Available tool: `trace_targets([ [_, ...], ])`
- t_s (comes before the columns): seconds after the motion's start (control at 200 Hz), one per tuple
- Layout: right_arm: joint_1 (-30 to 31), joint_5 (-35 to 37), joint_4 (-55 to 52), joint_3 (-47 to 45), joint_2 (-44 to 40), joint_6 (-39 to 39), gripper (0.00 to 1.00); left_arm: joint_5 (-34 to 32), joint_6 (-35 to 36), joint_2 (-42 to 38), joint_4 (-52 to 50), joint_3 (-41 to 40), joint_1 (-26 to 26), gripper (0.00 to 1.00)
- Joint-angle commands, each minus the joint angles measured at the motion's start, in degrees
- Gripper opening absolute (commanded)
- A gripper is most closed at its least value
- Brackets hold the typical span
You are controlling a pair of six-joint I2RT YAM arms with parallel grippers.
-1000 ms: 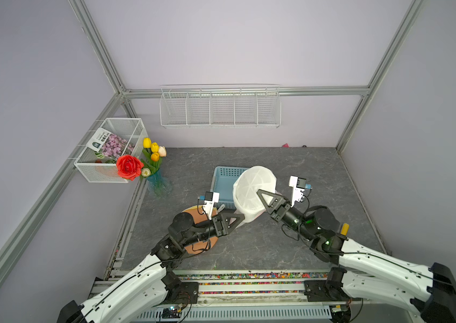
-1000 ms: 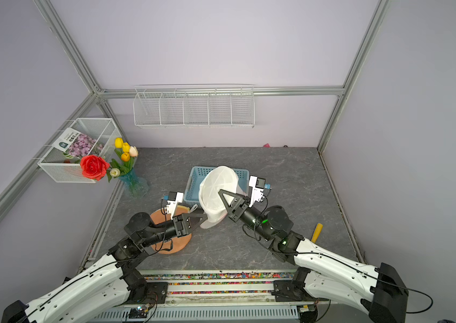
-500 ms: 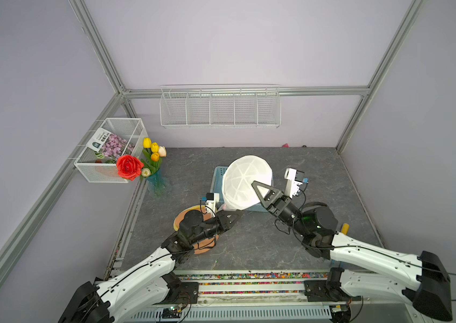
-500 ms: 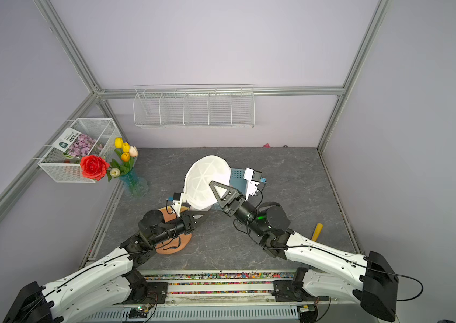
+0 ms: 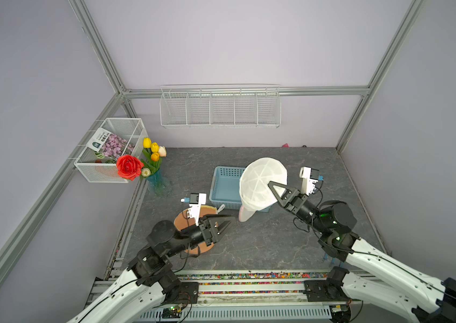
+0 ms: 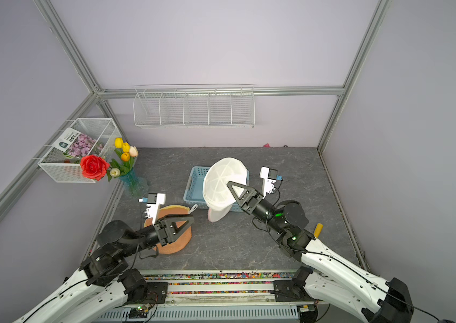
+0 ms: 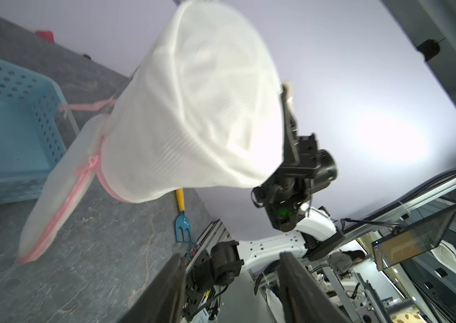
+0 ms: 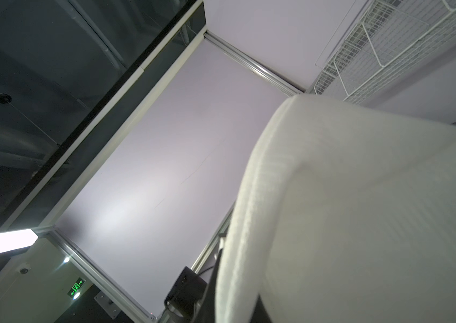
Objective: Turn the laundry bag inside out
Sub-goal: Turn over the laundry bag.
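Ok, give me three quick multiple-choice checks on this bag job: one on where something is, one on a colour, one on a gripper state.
1. Where is the laundry bag?
A) held up by the right gripper, beside the blue basket
B) folded inside the blue basket
C) clamped in the left gripper

2. What colour is the trim on the bag?
A) green
B) pink
C) black

3. How is the left gripper?
A) shut on the trim
B) shut on nothing
C) open and empty

Answers:
1 A: the shut right gripper holds it up in both top views.
2 B: the left wrist view shows pink edging.
3 C: its fingers stand apart with nothing between them.
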Motion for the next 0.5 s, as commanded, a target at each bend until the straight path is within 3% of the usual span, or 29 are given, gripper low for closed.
trace_targets([
  [0.0,-1.0,-11.0,-3.0,-0.6,-1.1,0.4,0.0,-10.3,5.6,-3.4,-7.8,0.9,-0.1,0.64],
  [0.24,-0.9,-19.5,-0.5,-0.3,0.2,0.3,0.0,-9.8,8.9,5.8,-0.4,3.5,0.0,0.65],
  [0.495,-1.0,-23.1,9.6,-1.8,2.5,4.2,0.0,-10.3,11.1,7.9,0.9,4.8,-0.1,0.69],
])
